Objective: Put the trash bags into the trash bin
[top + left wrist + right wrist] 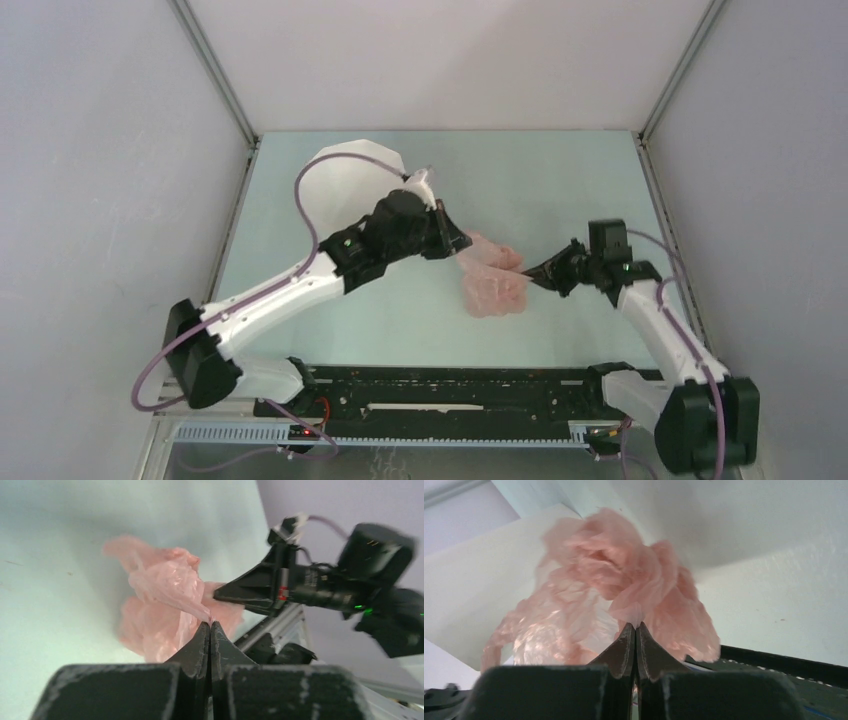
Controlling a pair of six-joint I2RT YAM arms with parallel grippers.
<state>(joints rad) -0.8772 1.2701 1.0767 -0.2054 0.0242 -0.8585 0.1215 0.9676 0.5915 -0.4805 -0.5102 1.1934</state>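
In the top external view, the white faceted trash bin (345, 195) stands at the far left of the pale table (560, 180), partly covered by the left arm (290, 290) reaching across it. The pink trash bag (493, 282) sits bunched near the table centre, to the right of the bin and outside it, between the left gripper (466, 243) on its far-left side and the right gripper (524, 272) on its right side. Jaw state is not resolvable from here. The left wrist view shows the left gripper (210, 627) with its jaws pressed together, pinching a stretched corner of the trash bag (160, 587); it also shows the right gripper (221, 595) with its tip entering the film from the right. The right wrist view shows the right gripper (635, 628) with its jaws pressed together on a fold at the lower edge of the trash bag (624, 580), the wrinkled film billowing above the fingertips.
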